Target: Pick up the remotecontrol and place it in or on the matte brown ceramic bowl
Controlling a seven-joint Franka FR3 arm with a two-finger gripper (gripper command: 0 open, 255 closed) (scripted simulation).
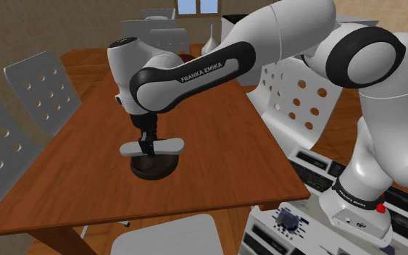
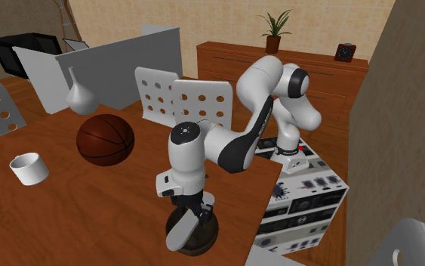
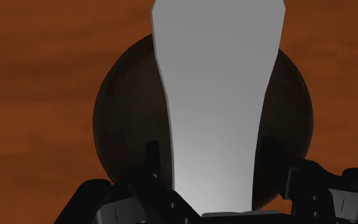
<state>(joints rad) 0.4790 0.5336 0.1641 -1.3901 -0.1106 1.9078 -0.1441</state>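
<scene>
One wooden table (basketball, cup) | tan walls | hand clasps grey remote over bowl

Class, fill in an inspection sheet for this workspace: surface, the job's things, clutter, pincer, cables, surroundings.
Surface: brown wooden table.
Job's things: grey remote held over the dark brown bowl; the bowl stands near the table corner beside the stand. Whether the remote touches the bowl cannot be told.
Clutter: basketball, white cup and grey vase, all apart from the bowl.
Pincer: the pincer is shut on the remote, one finger on each side.
Cables: nothing seen.
Surroundings: white perforated chairs; wooden sideboard carrying a potted plant.
</scene>
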